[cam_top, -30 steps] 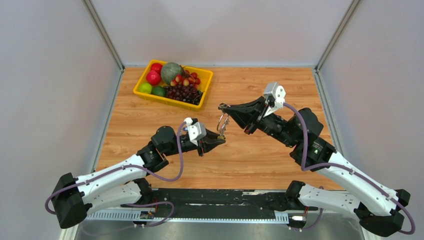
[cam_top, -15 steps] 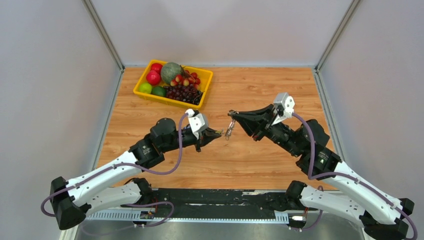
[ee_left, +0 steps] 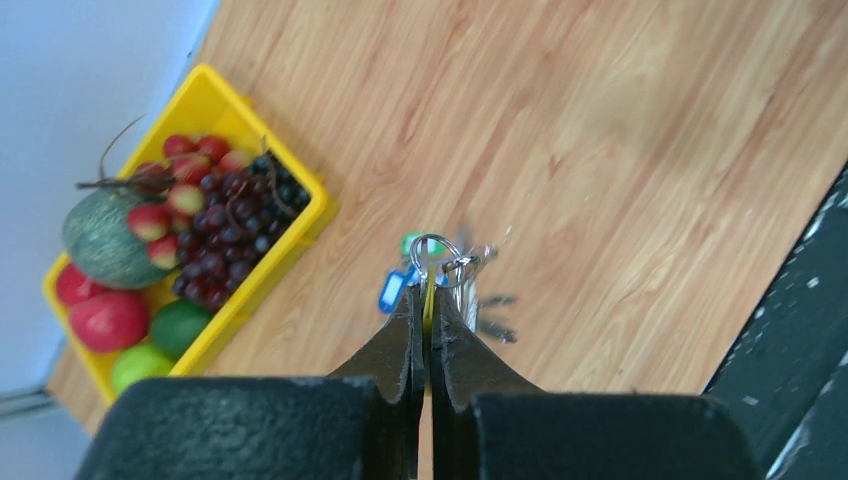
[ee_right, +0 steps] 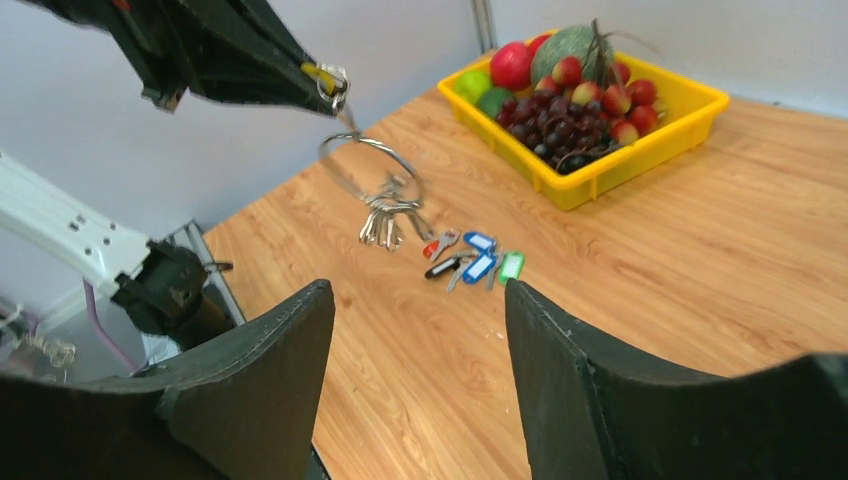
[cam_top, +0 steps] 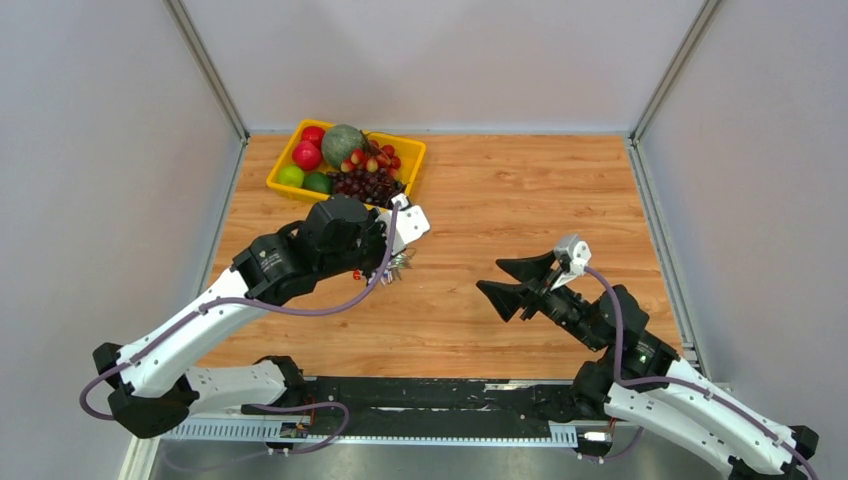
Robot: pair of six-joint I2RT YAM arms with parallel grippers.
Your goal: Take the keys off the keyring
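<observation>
My left gripper (cam_top: pixel 392 252) hangs above the table beside the fruit tray, shut on a yellow key tag (ee_left: pixel 429 293). In the right wrist view, that left gripper (ee_right: pixel 330 85) has the keyring (ee_right: pixel 368 165), a large thin wire loop, dangling below it. Silver keys (ee_right: pixel 385 222) bunch at the bottom of the loop. Keys with red, black, blue and green tags (ee_right: pixel 478 262) spread low near the wood; I cannot tell whether they touch it. My right gripper (cam_top: pixel 492 277) stands open and empty, well to the right of the bunch, and in its own view the right gripper (ee_right: pixel 418 290) points toward the keys.
A yellow tray (cam_top: pixel 275 181) of fruit sits at the back left, just behind the left gripper; the tray's rim (ee_left: pixel 290 255) lies close to the hanging keys. Bare wooden table (cam_top: pixel 560 200) spreads between and behind the arms. A black rail (cam_top: pixel 450 395) runs along the near edge.
My right gripper opened, let go of the keyring and drew back toward the near right. The left gripper shut and carried the keyring back and left toward the tray.
</observation>
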